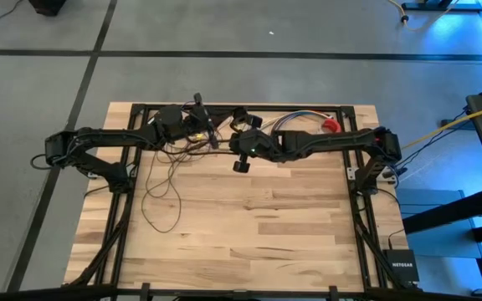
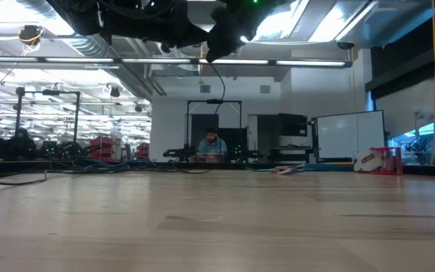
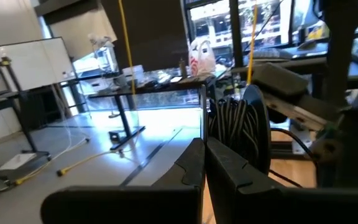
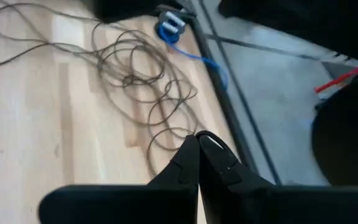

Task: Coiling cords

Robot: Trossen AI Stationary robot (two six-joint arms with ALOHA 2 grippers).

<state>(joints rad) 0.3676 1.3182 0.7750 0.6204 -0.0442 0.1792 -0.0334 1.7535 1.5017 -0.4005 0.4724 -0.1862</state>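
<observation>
The cords, a thin dark wire, lie in loose loops (image 4: 143,81) on the wooden table near its far left (image 1: 167,180). A wound bundle of the wire (image 3: 234,132) stands just past my left gripper (image 3: 204,144), next to a dark round disc (image 3: 258,118). My left gripper (image 1: 210,135) is shut and points level over the far edge. My right gripper (image 4: 197,138) is shut above the loops at the table's far middle (image 1: 239,152). A strand (image 2: 216,79) hangs below it. A small black round thing (image 1: 241,165) shows right by it. My left gripper is shut beside the wound bundle (image 3: 219,134); whether its fingers touch the bundle I cannot tell. My right gripper pinches a single strand of the cord (image 4: 188,134) at its fingertips, slanting down from the table's right. The strand runs slack down to the loops on the table.
Multicoloured wires (image 1: 296,119) and a red item (image 1: 331,125) lie at the far right of the table. A blue connector (image 4: 169,26) sits by the black frame rail (image 4: 229,106). A yellow cable (image 1: 450,127) runs off to the right. A person sits far behind the table (image 2: 212,143).
</observation>
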